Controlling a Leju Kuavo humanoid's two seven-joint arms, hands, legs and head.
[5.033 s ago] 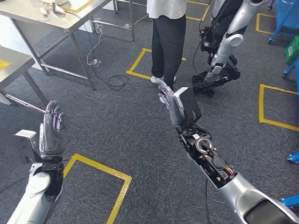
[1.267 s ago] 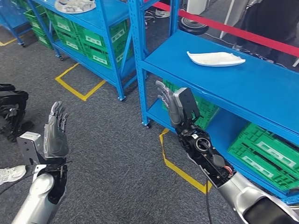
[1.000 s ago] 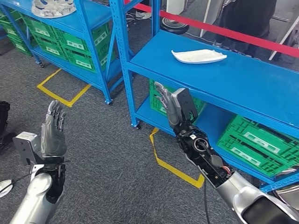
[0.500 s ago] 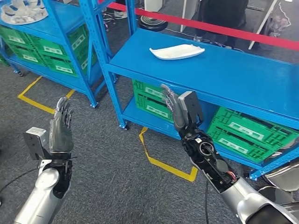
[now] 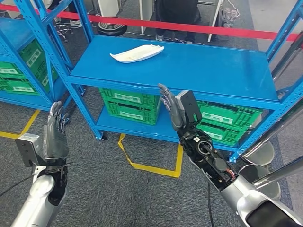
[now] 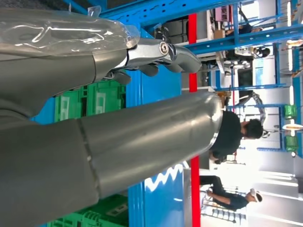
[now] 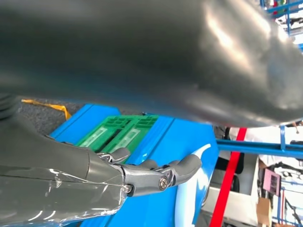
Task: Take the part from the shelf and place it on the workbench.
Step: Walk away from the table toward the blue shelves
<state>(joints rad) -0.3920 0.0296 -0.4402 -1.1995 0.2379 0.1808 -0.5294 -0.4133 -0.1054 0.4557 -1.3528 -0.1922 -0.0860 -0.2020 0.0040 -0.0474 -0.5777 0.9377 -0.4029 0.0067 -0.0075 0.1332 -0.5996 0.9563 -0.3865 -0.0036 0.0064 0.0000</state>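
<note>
A long white curved part (image 5: pixel 137 53) lies on the top board of the blue shelf (image 5: pixel 214 71), toward its left end; the same part (image 7: pixel 187 189) appears past my right hand's fingertips in the right wrist view. My right hand (image 5: pixel 171 107) is raised in front of the shelf's front edge, fingers straight and apart, holding nothing. My left hand (image 5: pixel 55 135) is up over the grey carpet at lower left, fingers also straight and apart, holding nothing. In the left wrist view the left hand (image 6: pixel 107 94) shows its thumb and extended fingers before the shelf.
Green crates (image 5: pixel 129 104) sit on the shelf's lower board. A second blue shelf (image 5: pixel 21 56) stands to the left. A red barrier tape (image 5: pixel 185 27) runs behind, with a person (image 5: pixel 175 14) beyond it. Yellow floor tape (image 5: pixel 150 165) marks the carpet. Metal stands (image 5: pixel 271 137) rise at right.
The whole scene has swung: the camera turned from a workbench and a person to face the blue shelf, which has slid leftward in view. Both hands keep their raised, spread pose.
</note>
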